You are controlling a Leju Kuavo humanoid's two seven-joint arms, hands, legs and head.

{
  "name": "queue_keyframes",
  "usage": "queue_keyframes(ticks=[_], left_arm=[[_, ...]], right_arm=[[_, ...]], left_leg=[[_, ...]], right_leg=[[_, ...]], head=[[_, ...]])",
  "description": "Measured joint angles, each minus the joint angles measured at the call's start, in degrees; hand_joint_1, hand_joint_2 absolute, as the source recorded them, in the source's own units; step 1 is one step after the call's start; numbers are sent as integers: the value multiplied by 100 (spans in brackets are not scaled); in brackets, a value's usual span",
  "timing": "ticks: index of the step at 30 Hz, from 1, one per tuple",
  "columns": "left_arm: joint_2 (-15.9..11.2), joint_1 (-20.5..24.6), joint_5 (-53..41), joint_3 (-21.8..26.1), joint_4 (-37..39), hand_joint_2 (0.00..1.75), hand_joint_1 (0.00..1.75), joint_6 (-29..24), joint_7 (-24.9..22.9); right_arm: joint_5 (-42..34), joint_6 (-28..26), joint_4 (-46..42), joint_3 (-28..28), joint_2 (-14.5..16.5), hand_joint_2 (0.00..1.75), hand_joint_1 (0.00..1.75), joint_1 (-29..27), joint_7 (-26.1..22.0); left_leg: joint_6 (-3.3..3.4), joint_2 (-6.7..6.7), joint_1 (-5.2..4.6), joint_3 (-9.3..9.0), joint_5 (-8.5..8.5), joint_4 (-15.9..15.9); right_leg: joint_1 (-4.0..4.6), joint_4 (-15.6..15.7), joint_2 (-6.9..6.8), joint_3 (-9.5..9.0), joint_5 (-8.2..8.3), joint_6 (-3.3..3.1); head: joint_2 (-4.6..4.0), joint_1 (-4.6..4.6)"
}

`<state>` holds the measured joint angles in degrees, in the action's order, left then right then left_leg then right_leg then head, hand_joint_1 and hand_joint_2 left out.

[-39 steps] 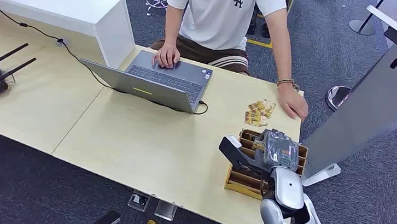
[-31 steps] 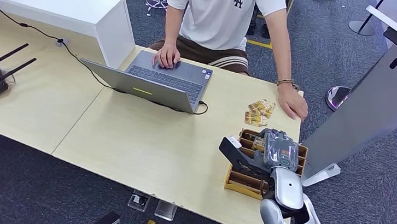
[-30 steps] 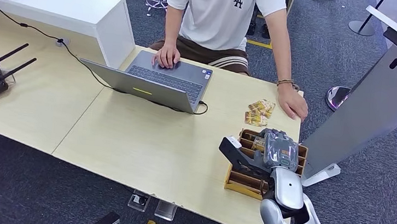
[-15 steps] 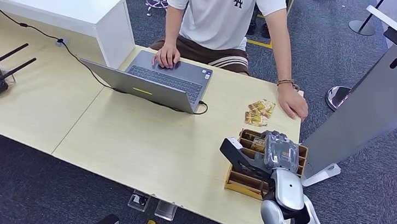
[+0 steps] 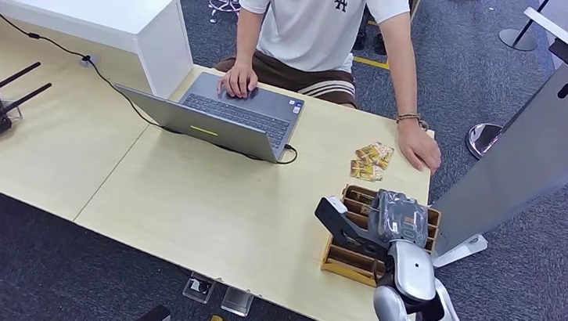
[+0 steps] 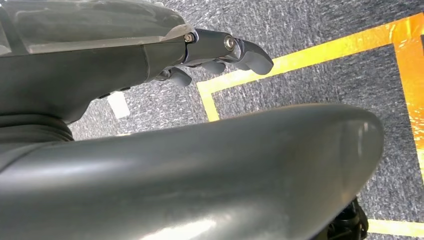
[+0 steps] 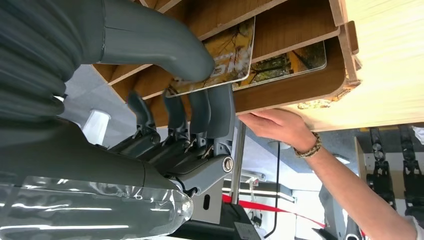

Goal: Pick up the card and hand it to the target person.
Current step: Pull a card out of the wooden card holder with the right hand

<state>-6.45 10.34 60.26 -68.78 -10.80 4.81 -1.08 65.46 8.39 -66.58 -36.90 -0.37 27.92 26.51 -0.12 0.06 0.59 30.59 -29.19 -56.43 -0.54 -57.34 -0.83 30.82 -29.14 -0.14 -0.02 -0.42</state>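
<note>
So the wooden card rack [image 5: 346, 255] is sitting at about 4 o'clock on the pale laminate table [image 5: 206, 200], a slotted plywood box with thin dividers. In the right wrist view a glossy printed card [image 7: 227, 52] is lying in one slot, flat and rectangular with rounded corners, and a second card [image 7: 290, 62] is sitting in the slot beside it. The right hand [image 5: 395, 217] is hovering right over the rack, silver arm coming up from 5 o'clock, ribbed grey cover facing up. Its thick smooth thumb [image 7: 165, 42] is pressing on the card's face while the dark fingers [image 7: 205, 112] are curling behind the edge, so it's pinching the card, which is still in its slot. The person's hand [image 5: 419, 148] is resting on the table edge at 12 o'clock from the rack. The left hand [image 6: 220, 52] is hanging over grey carpet, fingers loosely curled, holding nothing.
</note>
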Motion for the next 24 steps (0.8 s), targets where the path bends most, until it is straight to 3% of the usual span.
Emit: queue_keyframes(ticks=[9,13,24], left_arm=[[0,62,-45,0,0,0,0,-6,11],[0,67,-152,-2,0,175,0,-49,12],[-1,69,-217,-2,0,175,0,-109,26]], right_arm=[[-52,-4,-17,-4,1,175,155,26,-7],[-70,-14,-17,-6,0,175,157,29,-9],[-102,-16,-40,-6,0,175,157,24,-16]], left_leg=[[0,0,0,-1,0,0],[0,0,0,-1,0,0],[0,0,0,0,0,0]], right_leg=[[0,0,0,-1,0,0],[0,0,0,-1,0,0],[0,0,0,0,0,0]], head=[[0,0],[0,0],[0,0]])
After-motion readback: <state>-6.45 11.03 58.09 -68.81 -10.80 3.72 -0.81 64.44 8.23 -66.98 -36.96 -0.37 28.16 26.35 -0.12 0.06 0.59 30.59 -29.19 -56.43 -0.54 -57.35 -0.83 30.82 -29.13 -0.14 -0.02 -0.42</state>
